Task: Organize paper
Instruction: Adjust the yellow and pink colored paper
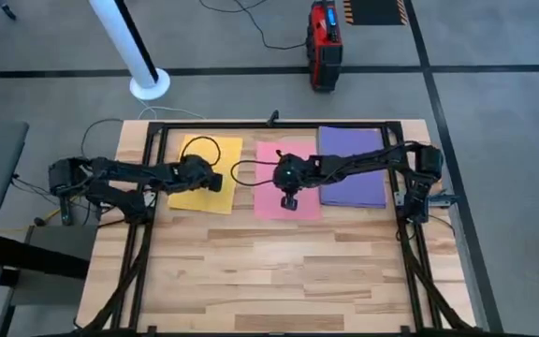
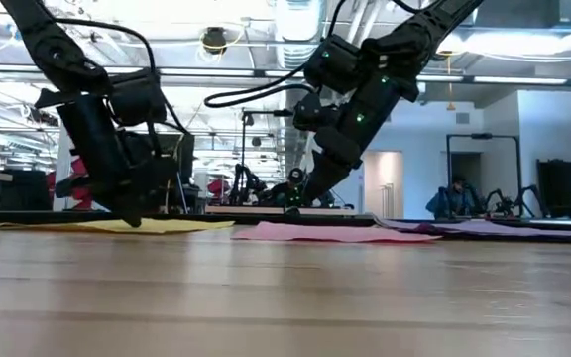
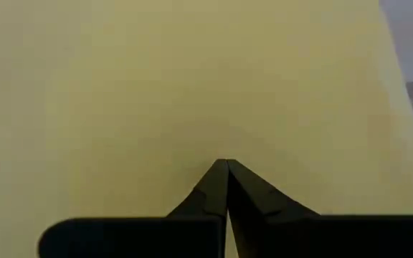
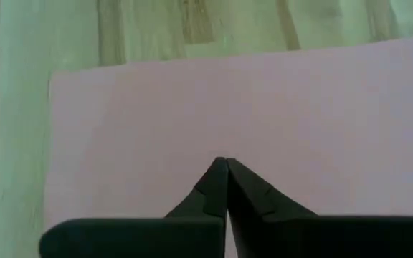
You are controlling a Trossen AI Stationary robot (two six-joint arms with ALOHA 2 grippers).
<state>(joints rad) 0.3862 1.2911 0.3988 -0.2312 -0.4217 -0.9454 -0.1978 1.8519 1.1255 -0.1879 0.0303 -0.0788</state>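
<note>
Both fingers closed — on yellow paper (image 1: 209, 173) (left), pink paper (image 1: 286, 192).

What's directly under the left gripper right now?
The yellow sheet lies under the left gripper, whose shut fingertips point onto it. Whether another sheet lies beneath the yellow one is hidden.
</note>
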